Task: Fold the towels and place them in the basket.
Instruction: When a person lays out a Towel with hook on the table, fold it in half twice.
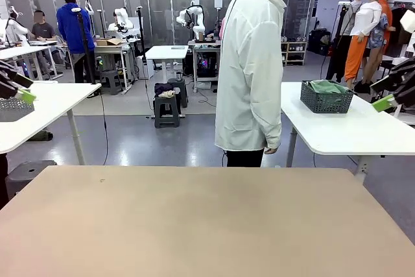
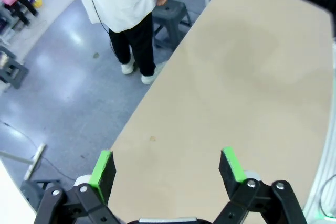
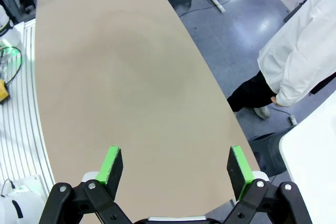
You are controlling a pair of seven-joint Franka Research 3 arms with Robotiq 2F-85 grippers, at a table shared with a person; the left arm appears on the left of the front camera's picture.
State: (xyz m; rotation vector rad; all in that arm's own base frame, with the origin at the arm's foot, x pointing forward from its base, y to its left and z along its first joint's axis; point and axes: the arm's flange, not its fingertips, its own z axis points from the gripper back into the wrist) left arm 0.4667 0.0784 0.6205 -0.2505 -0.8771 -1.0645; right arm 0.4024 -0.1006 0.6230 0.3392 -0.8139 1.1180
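A dark mesh basket (image 1: 327, 100) stands on a white side table (image 1: 350, 131) at the right, beyond the beige table (image 1: 201, 225). A green towel (image 1: 327, 86) lies crumpled inside it. My left gripper (image 1: 23, 93) hangs at the picture's left edge, and in its wrist view the left gripper (image 2: 168, 169) is open above the bare beige tabletop (image 2: 236, 93). At the right edge my right gripper (image 1: 388, 100) is raised; the right gripper (image 3: 176, 166) is also open, with nothing between its fingers, over the tabletop (image 3: 121, 87).
A person in a white lab coat (image 1: 249, 63) stands at the table's far edge, turned side-on. A second white table (image 1: 39, 118) at the left carries a grey mesh container (image 1: 11, 109). A grey stool (image 1: 26, 173) sits by the left corner.
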